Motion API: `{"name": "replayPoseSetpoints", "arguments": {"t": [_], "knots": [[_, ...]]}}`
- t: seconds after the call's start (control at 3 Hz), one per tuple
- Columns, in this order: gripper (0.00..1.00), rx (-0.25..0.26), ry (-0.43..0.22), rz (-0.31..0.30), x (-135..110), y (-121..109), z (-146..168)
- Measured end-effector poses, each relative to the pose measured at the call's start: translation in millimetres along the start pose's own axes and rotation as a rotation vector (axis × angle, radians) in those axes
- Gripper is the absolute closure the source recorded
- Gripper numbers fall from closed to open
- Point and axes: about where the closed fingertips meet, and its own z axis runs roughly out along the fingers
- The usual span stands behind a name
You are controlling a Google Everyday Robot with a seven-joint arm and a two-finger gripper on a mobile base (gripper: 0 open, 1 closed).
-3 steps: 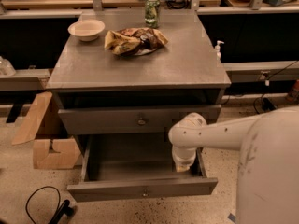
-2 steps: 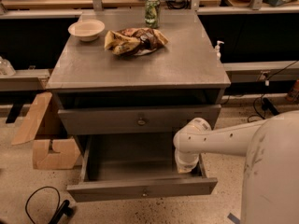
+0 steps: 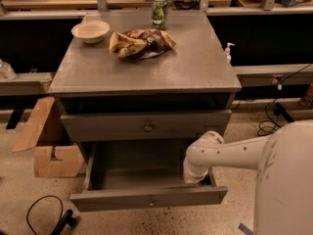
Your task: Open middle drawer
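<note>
Camera view shows the middle drawer [image 3: 132,168] standing well out of the cabinet [image 3: 88,75], its plain grey floor bare and its small knob [image 3: 149,201] facing us on the front panel. Against the frames from a second ago the front edge sits in practically the same place, so the rest of the pull seems yet to come; what has changed is the arm, whose white wrist has drifted a little to the right and lower, toward the drawer's front right corner. The gripper [image 3: 195,174] points down inside that corner, close to the front panel and the right wall, and we cannot tell whether it is gripping anything (the wrist hides its working end). We judge the task not yet done, with the rest of the pull and then the withdrawal left. Room for that is tight: the upper drawer [image 3: 107,127] overhangs the back of the opening, and the front and right walls box the wrist in, so up and toward the robot looks like the free way. On the floor the cardboard box [image 3: 49,148] and a black cable [image 3: 41,214] lie to the left, well apart from the arm.
</note>
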Motion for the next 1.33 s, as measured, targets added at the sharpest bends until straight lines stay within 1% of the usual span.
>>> {"name": "replayPoseSetpoints", "arguments": {"t": [0.33,0.67,1.0,1.33], "knots": [[1.0,-0.075,-0.027,-0.032,-8.0,7.8,29.5],[1.0,-0.129,-0.013,-0.041,-5.5,12.4,46.1],[1.0,-0.131,-0.015,-0.041,-5.8,13.2,46.6],[1.0,-0.192,-0.021,-0.007,-12.0,40.4,39.0]]}}
